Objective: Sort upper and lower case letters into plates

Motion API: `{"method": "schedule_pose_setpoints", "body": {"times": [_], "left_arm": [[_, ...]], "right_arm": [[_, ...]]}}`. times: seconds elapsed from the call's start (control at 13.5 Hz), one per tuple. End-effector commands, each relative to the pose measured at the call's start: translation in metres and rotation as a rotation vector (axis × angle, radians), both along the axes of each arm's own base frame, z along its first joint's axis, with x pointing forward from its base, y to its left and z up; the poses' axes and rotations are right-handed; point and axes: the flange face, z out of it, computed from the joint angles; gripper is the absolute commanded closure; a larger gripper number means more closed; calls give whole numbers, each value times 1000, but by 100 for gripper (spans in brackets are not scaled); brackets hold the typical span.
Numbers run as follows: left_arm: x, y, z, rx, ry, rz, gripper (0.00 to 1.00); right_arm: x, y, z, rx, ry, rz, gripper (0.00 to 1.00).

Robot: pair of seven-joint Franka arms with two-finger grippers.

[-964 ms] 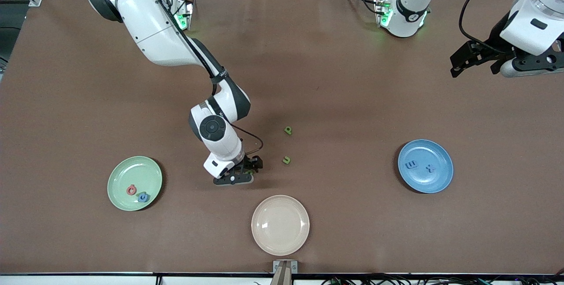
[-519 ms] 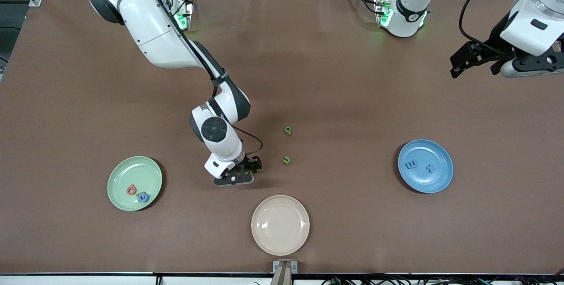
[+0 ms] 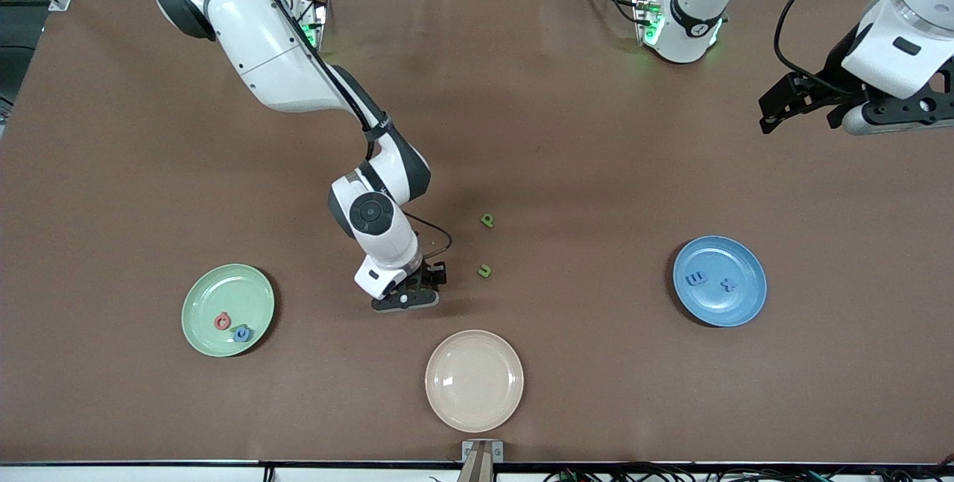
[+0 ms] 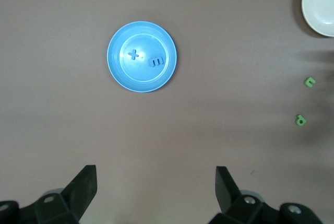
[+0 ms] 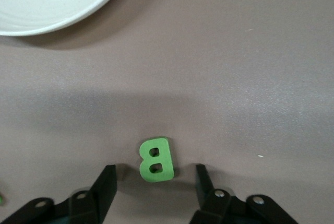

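A green letter B lies flat on the brown table between the two fingers of my right gripper, which is open and low over it; its fingers do not touch it. In the front view my right gripper covers the B. Two more green letters lie beside it toward the left arm's end. The mint green plate holds a red letter and a blue letter. The blue plate holds two blue letters. My left gripper waits open and empty, high up.
A cream-beige plate sits near the table's front edge, nearer to the front camera than my right gripper; its rim also shows in the right wrist view. The left wrist view shows the blue plate and the two loose green letters.
My right gripper has shifted slightly toward the left arm's end of the table, and its wrist has turned a little. The left arm has barely moved.
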Motion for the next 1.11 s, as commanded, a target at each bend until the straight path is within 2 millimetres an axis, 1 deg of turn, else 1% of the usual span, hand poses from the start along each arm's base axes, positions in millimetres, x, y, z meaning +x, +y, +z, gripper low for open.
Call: {"method": "schedule_pose_setpoints", "body": {"times": [0.0, 0.15, 0.22, 0.3, 0.37, 0.45, 0.52, 0.59, 0.67, 0.74, 0.82, 0.89, 0.96, 1.04], "left_arm": [[14, -21, -26, 2, 24, -47, 0], [31, -50, -55, -7, 27, -82, 0], [37, -77, -77, -12, 32, -111, 0], [42, -100, -99, -16, 49, -110, 0], [46, -131, -127, -18, 68, -105, 0], [47, -159, -151, -25, 71, -97, 0], [48, -183, -178, -29, 83, -66, 0], [46, -207, -201, -32, 85, -51, 0], [43, -229, -225, -30, 90, -41, 0], [46, -239, -247, -32, 101, -14, 0], [44, -256, -264, -42, 104, 11, 0], [35, -278, -282, -39, 114, 42, 0], [26, -297, -306, -28, 134, 86, 0], [25, -309, -320, -32, 135, 128, 0]], "right_arm": [[1, 5, -4, -3, -9, 7, 48], [0, 6, -5, -3, -8, 8, 57], [1, 5, -4, -2, -9, 7, 62], [0, 5, -5, -3, -8, 5, 68], [0, 5, -3, -2, -9, 5, 73], [0, 5, -3, -2, -9, 5, 77], [0, 5, -3, -2, -9, 5, 80], [0, 5, -3, -2, -9, 5, 80], [1, 5, -2, -1, -10, 4, 84], [4, 1, 2, 0, -13, 1, 88], [10, -7, 10, -2, -14, -10, 91], [21, -22, 22, -4, -18, -22, 94], [33, -42, 31, -22, -5, -6, 95], [41, -53, 38, -42, 5, 35, 95]]}}
